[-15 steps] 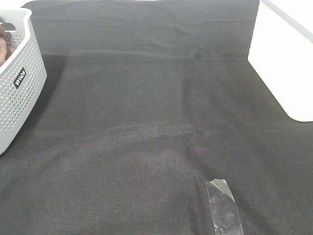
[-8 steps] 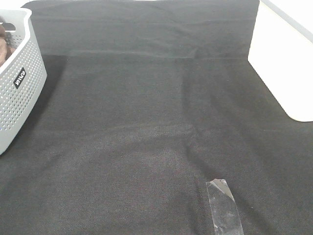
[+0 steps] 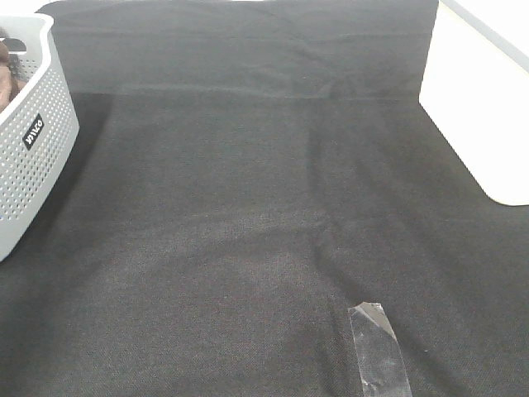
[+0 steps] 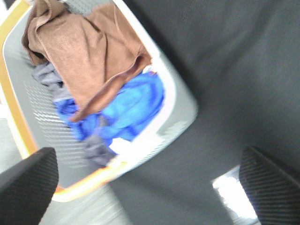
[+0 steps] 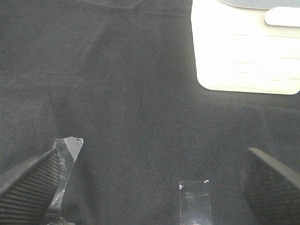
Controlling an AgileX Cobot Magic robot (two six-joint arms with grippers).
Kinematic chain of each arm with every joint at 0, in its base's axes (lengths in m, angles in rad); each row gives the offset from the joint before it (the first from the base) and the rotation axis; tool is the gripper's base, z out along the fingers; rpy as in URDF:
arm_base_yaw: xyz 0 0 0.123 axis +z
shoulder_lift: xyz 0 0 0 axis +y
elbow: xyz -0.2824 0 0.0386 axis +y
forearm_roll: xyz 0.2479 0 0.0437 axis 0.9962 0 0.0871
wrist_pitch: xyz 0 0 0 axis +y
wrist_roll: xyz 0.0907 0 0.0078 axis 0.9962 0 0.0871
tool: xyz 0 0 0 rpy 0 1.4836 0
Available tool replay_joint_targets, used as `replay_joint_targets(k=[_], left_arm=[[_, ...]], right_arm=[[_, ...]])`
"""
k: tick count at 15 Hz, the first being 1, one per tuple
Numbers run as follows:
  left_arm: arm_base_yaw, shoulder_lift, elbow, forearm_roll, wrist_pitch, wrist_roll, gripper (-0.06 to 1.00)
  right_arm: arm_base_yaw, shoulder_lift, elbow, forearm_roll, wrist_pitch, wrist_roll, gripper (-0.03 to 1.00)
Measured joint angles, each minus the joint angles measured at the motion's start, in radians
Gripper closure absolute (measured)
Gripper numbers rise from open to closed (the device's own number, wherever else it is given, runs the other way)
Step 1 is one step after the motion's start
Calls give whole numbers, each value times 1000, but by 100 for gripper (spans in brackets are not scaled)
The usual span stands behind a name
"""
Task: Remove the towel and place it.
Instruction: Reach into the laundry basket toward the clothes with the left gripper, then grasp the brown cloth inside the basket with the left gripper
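The brown towel (image 4: 89, 51) lies crumpled in a grey perforated basket (image 4: 180, 101), on top of a blue cloth (image 4: 133, 103) and a grey cloth (image 4: 44, 75). In the exterior high view the basket (image 3: 33, 141) stands at the table's left edge, with a sliver of the towel (image 3: 7, 74) showing inside. My left gripper (image 4: 150, 187) is open and empty, hovering above the basket's edge. My right gripper (image 5: 150, 187) is open and empty above the black table covering. Neither gripper shows in the exterior high view.
A black covering (image 3: 248, 207) spreads over the table. A strip of clear tape (image 3: 378, 347) sticks to it near the front, and the right wrist view shows two strips (image 5: 65, 154). A white surface (image 3: 479, 107) borders the right side.
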Motion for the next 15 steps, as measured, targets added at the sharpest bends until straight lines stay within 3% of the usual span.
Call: replay_joint_targets(k=[2,3,6,10,13,15], left_arm=[[2,234,-99,223,-45,44,-3],[18,302,-143,259,-33,45,-3],[138,492,-294,238,-6,124,-3],[200,636,-336,202,-15,216,-3],[288,755,-339,201,-77,276,-3],[300,832,-339,201,-153,323,-3]], right_arm=[[0,0,0,0,0,0,0],[0,0,0,0,0,0,0],[0,0,0,0,0,0,0],[0,0,0,0,0,0,0],[0,0,0,0,0,0,0],[0,0,0,0,0,0,0]])
